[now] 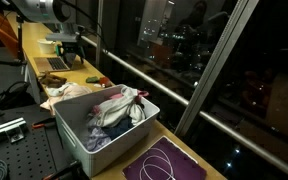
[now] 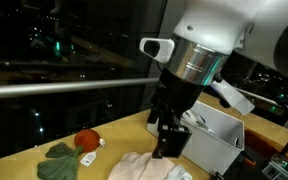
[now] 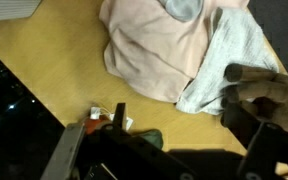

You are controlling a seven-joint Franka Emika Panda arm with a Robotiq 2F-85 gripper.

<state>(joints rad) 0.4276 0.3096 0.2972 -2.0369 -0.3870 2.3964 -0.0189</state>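
Well away from the pale bin [image 2: 219,135], open over bare tabletop [image 3: 44,70].
In the wrist view, free from 9 to 11 o'clock; blocked at 12 o'clock by a pink cloth [image 3: 159,50] and at 2 o'clock by a grey cloth [image 3: 229,55] touching it. In an exterior view, hemmed in at 9 o'clock of the gripper [image 2: 167,148] by a red object [image 2: 85,139] and a green cloth [image 2: 62,160], behind by the window rail [image 2: 64,88].

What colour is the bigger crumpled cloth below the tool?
Pale pink; the cloth shows best in the wrist view.
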